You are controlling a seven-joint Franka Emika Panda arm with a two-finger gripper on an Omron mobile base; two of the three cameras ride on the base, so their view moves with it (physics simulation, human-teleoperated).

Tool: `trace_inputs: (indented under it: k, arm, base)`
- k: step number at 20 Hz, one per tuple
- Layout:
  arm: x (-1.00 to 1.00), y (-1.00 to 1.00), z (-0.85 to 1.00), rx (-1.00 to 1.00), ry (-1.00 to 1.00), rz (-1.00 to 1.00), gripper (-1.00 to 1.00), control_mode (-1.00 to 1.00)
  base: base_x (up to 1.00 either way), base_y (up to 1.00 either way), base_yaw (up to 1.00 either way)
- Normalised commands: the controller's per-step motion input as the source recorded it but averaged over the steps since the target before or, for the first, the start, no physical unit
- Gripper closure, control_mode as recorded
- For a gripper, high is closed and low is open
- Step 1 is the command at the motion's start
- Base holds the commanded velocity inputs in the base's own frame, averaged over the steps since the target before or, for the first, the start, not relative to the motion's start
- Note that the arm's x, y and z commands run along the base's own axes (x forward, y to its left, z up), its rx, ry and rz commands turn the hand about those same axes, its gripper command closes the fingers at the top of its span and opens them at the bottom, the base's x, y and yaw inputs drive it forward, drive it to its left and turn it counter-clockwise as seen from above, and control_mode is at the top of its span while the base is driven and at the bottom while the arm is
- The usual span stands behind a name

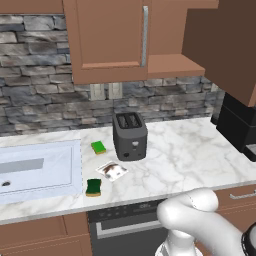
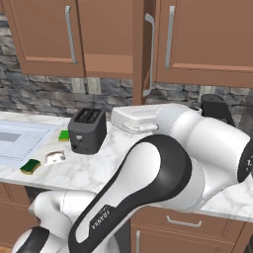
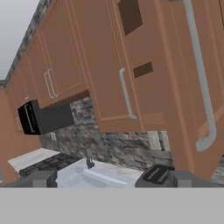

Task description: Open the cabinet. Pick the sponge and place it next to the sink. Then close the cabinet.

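Gripper (image 3: pixel 109 180): fingers spread wide, nothing between them.

Small dark green sponge with orange-brown layer (image 1: pixel 93 187) lies on the white marble counter (image 1: pixel 190 150), just beside the near right corner of the pale rectangular sink (image 1: pixel 75 172).

Wide brown wooden wall cabinet (image 1: pixel 110 35): right door (image 1: pixel 225 45) stands swung out, so closing looks like the step left.

Risks for you:
- The long silver bar handle (image 3: pixel 201 78) sits close to the hand, and an open finger could hook it.
- A push near the hinge may leave the door ajar.
- Watch the arm's elbow to the right of the dark grey toaster (image 2: pixel 87 130).
- The sponge lies near the counter's front edge, so a brush could knock it off.
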Motion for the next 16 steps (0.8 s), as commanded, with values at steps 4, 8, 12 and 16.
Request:
trace_inputs:
  k: [4,8,12,16]
  arm:
    - [0.29,0.00,-0.12,0.00,0.00,0.02,-1.00,-1.00]
    - [0.33,0.00,-0.11,0.00,0.00,0.02,-1.00,-1.00]
    - [0.20,-0.07,-0.13,0.00,0.00,0.02,-1.00,-1.00]
    - [0.15,-0.02,-0.11,0.00,0.00,0.01,-1.00,-1.00]
  base:
    - [0.00,0.00,0.00]
    - [0.00,0.00,0.00]
    - [0.00,0.00,0.00]
    - [0.00,0.00,0.00]
